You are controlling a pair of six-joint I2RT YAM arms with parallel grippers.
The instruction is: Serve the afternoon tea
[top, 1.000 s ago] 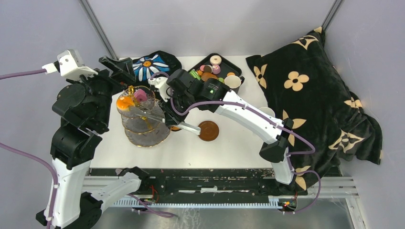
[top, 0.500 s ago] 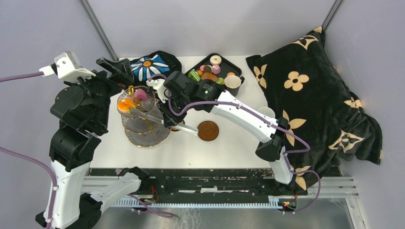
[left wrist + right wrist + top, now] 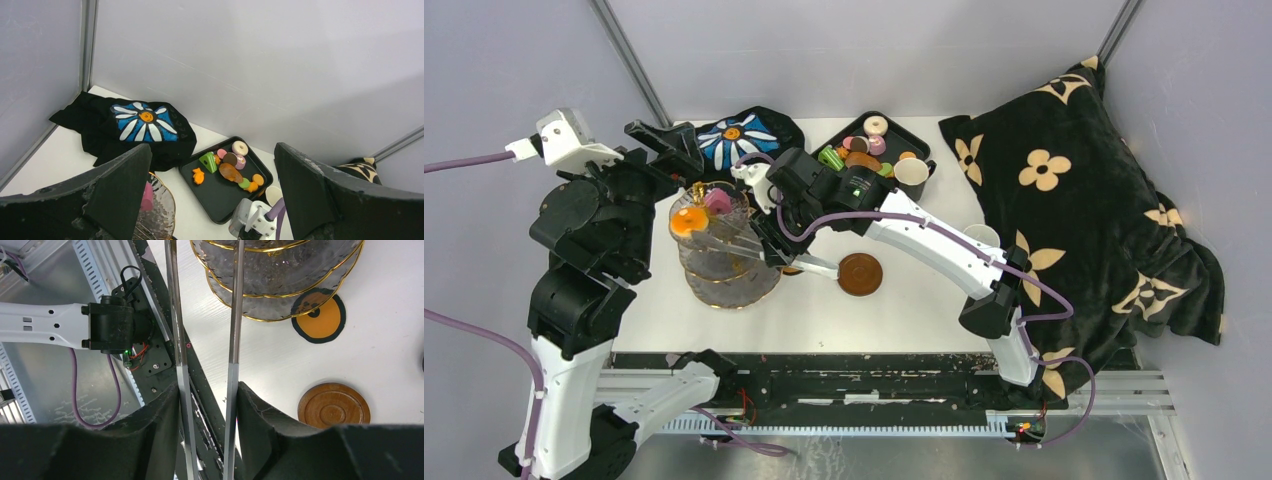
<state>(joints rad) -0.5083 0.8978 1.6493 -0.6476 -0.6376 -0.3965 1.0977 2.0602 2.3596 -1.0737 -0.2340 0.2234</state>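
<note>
- Right end effector [image 3: 207,405] — clenched on a pair of metal tongs [image 3: 233,340], one blade against each pad. The blades stand parted and reach over the top tier of the three-tier glass stand [image 3: 724,285].
- Left end effector [image 3: 212,165] — released, wide apart, nothing in it, raised at the stand's far left.
- An orange pastry [image 3: 688,220] and a pink pastry [image 3: 717,200] rest on the top tier. The tong tips lie just beside the orange one; contact cannot be told.
- Other pastries remain on the black tray [image 3: 212,200]. A brown saucer [image 3: 860,273] lies bare on the tabletop [image 3: 904,310].
- Judgement: the stand is being loaded and the orange piece looks set down.
- The next move calls for lifting the tongs clear without snagging the tier, then fetching another pastry from the tray.
</note>
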